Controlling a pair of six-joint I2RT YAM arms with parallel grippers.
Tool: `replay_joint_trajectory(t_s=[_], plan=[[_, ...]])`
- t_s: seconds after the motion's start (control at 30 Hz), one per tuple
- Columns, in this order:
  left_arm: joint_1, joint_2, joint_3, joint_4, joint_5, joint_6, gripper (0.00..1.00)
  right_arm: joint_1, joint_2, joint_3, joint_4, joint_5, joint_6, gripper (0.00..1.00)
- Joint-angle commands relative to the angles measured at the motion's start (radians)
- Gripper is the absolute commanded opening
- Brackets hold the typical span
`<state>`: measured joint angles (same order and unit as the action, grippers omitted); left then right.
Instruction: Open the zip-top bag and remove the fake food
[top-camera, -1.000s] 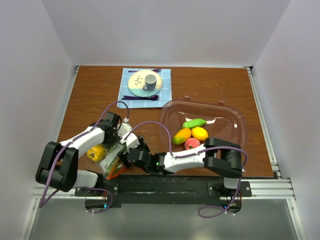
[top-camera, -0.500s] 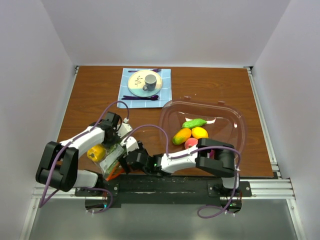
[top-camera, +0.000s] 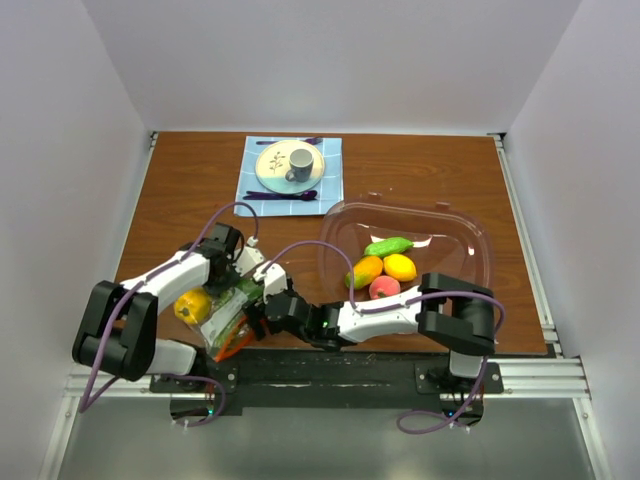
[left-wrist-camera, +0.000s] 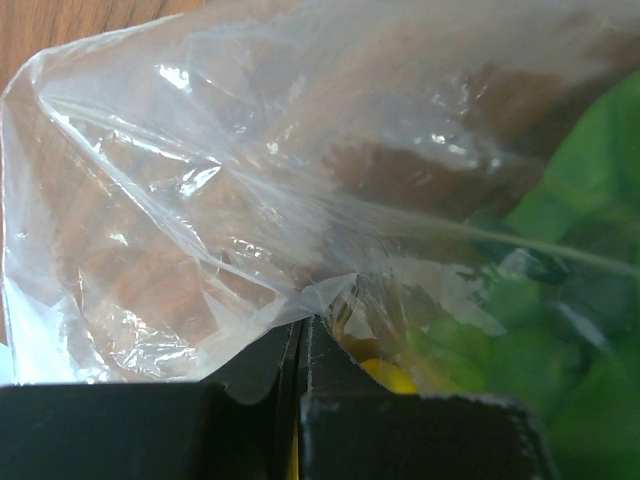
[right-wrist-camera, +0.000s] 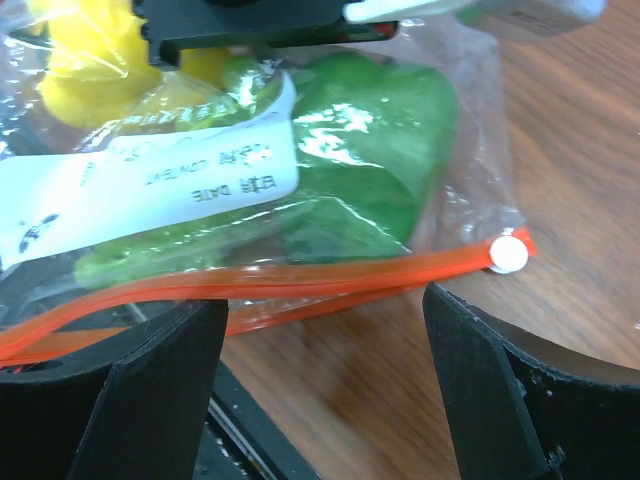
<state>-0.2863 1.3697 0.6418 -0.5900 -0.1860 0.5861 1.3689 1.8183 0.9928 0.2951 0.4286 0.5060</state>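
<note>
You see a clear zip-top bag (right-wrist-camera: 478, 150) with an orange-red zipper strip (right-wrist-camera: 300, 285), a white slider (right-wrist-camera: 508, 254) and a white label (right-wrist-camera: 150, 185) printed in grey. The fake food (right-wrist-camera: 370, 140) inside shows green and yellow. Your table (top-camera: 180, 200) is brown woodgrain; the cloth (top-camera: 328, 160) is blue-checked.

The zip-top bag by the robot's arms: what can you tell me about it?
The zip-top bag is clear, crinkly plastic lying on the wooden table near its front edge. An orange-red zipper strip runs along one edge, with a white slider at its end, and a white label is on its side. Green and yellow fake food shows inside. The left gripper pinches a fold; the right gripper is open beside the zipper.
</note>
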Motion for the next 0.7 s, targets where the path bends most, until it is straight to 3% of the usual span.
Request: replay_joint_trajectory(t_s=[0.0, 0.2, 0.43, 0.67], plan=[[-0.001, 0.022, -0.001, -0.045, 0.072, -0.028, 0.00, 0.006, 0.018, 0.000, 0.062, -0.059, 0.028, 0.82], [0.001, 0.011, -0.019, -0.039, 0.057, -0.019, 0.00, 0.006, 0.035, -0.010, 0.118, -0.103, 0.028, 0.79], [-0.001, 0.011, -0.018, -0.042, 0.074, -0.020, 0.00, 0.006, 0.075, 0.023, 0.107, 0.005, -0.003, 0.97], [-0.001, 0.005, -0.008, -0.048, 0.066, -0.017, 0.00, 0.022, 0.108, 0.043, 0.130, -0.035, -0.012, 0.95]])
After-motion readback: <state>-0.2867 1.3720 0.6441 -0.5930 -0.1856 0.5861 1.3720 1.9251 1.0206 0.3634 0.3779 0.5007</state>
